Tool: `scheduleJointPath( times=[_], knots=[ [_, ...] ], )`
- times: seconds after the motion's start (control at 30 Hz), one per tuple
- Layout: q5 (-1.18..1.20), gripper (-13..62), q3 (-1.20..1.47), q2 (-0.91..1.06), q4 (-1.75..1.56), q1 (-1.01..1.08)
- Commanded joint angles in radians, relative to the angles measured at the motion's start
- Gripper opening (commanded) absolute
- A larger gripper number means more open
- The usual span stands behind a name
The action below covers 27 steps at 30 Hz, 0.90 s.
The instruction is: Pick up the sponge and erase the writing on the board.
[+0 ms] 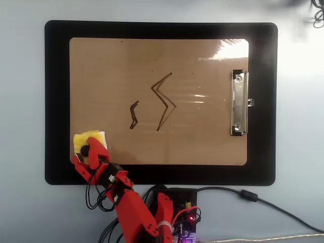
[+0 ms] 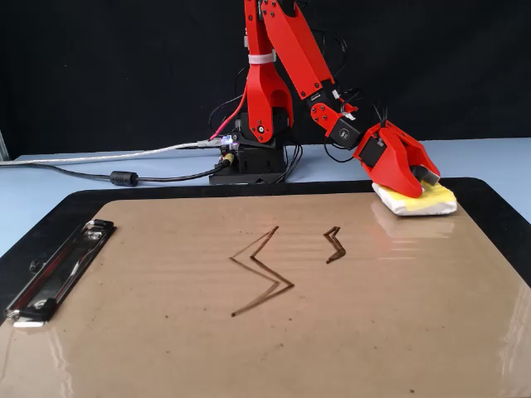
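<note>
From overhead, my end effector (image 1: 87,153) covers half the sponge (image 1: 92,137) at the board's (image 1: 202,147) corner; I can't judge its grip.
</note>
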Motion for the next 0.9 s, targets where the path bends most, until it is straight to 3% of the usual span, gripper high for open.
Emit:
scheduleJointPath(
  times=[0.0,0.37,0.53,0.87],
  knots=[
    [0.0,25.5,0.008,0.008,0.005,-0.017],
    [0.08,15.5,0.003,0.011,0.006,0.026],
    [0.095,-7.9,0.006,0.044,0.003,0.094],
    [0.101,-8.0,0.005,0.179,0.002,0.161]
  ],
)
